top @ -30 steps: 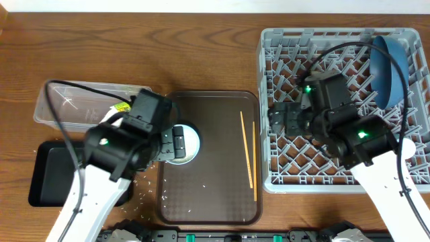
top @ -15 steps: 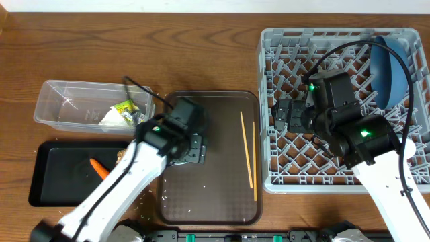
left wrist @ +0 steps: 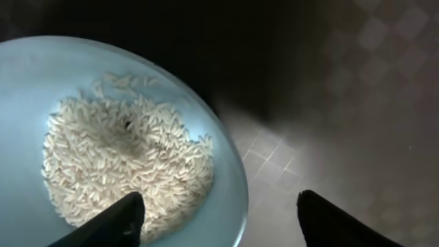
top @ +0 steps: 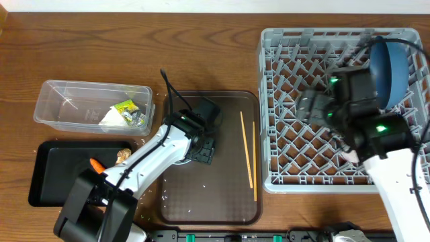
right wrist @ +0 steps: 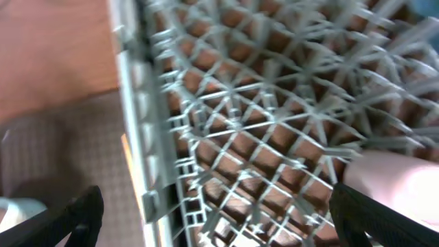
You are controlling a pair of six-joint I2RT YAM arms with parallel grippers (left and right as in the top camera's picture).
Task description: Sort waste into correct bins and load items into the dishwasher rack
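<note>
- Grey dishwasher rack (top: 316, 183) sits on the right of the tabletop (top: 201, 54). The blue plate (top: 390, 67) stands on edge in its back right part.
- Right pincer (right wrist: 216, 206) hangs over the rack's lattice near the left wall, fingers wide apart with nothing between them. That wrist view is motion-blurred.
- Pinkish shape (right wrist: 405, 185) lies on the lattice at the lower right of that view, probably the pinkish-white cup.
- Left pincer (left wrist: 216, 206) is over the brown serving tray (top: 215, 195), fingers apart and straddling the rim of the rice bowl (left wrist: 27, 89). One tip is inside above the rice grains (left wrist: 123, 165), the other outside over the tray. It is not clamped on the rim.
- The bowl reads pale blue in the wrist view and is hidden under the arm from overhead.
- Chopsticks (top: 246, 151) lie side by side on the serving tray's right part, near the rack.
- Clear tub (top: 67, 107) holds the yellow-green wrapper (top: 125, 107) and the white paper scrap (top: 111, 119).
- Black tray (top: 54, 181) holds the carrot (top: 97, 165) and the brown lump (top: 122, 156).
- Loose grains (top: 144, 191) are scattered on the tabletop beside the black tray.
</note>
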